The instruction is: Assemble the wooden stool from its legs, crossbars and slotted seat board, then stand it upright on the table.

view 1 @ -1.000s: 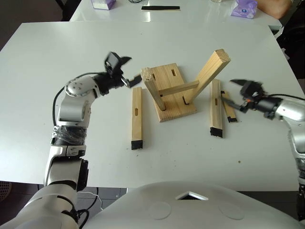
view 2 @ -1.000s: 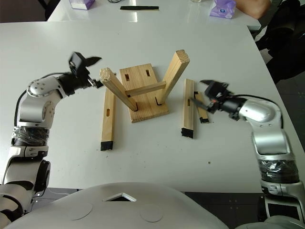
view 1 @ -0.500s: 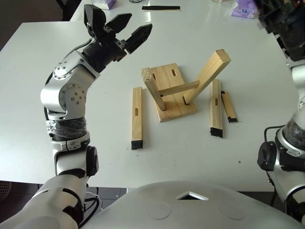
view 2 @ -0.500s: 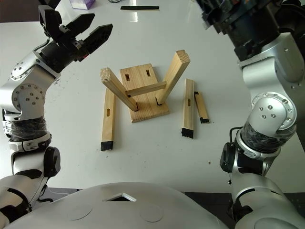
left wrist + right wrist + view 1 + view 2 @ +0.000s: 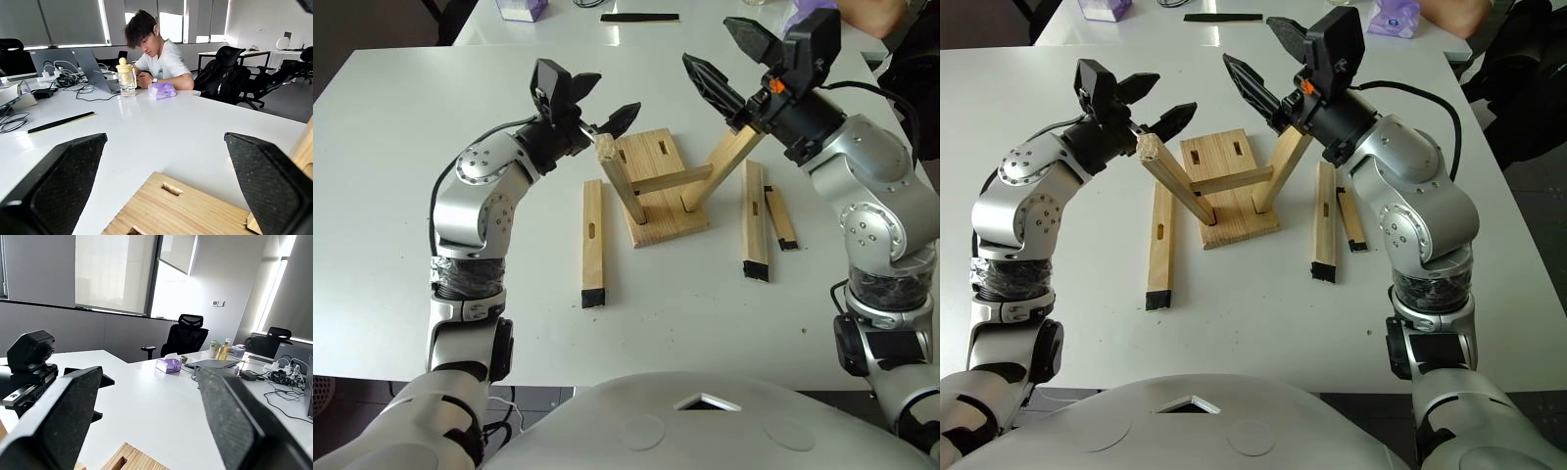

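While the half-built stool [image 5: 661, 201] is sitting at the centre of the frame on the white table [image 5: 431, 108], the left gripper [image 5: 612, 95] is hovering, jaws apart, just above the top of its left leg [image 5: 625, 186]. Right of centre, the right gripper [image 5: 713, 44] is gaping over the right leg [image 5: 724, 166]. Both grippers are closing in from the upper corners they occupied half a second ago.
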You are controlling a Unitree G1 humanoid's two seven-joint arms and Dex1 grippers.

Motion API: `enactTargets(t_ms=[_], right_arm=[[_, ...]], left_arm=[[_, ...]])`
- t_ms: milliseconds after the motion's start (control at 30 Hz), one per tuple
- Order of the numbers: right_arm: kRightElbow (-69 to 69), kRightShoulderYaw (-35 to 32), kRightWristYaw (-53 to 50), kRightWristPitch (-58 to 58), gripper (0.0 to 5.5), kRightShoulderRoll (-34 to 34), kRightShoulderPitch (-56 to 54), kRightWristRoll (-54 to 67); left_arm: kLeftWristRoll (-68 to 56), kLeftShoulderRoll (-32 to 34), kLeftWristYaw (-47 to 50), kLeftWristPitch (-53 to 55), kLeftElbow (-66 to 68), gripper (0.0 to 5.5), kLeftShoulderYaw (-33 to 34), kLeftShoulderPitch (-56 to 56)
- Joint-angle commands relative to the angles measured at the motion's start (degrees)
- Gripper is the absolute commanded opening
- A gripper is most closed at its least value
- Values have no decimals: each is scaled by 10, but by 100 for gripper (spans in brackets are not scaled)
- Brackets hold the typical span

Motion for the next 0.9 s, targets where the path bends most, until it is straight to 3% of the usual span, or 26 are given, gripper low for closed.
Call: enactTargets(t_ms=[33,100,233,333,633,900], right_arm=[[12,-49,-39,23,349,11,-9,3],[27,-102,-67,10,349,16,-21,6],[98,-202,-115,-46,349,18,-20,-17],[169,-228,-138,-83,349,18,4,-52],[204,-72,-97,-111,349,84,166,-145],[227,-28,-80,-146,349,96,249,-192]], left_arm=[[37,6,24,-23,30,446,2,5],[101,24,36,-68,60,446,-29,25],[127,-2,40,-110,90,446,-48,55],[155,-13,52,-152,132,446,-57,61],[237,-4,91,-239,186,446,-69,133],[280,-1,93,-311,193,446,-95,196]])
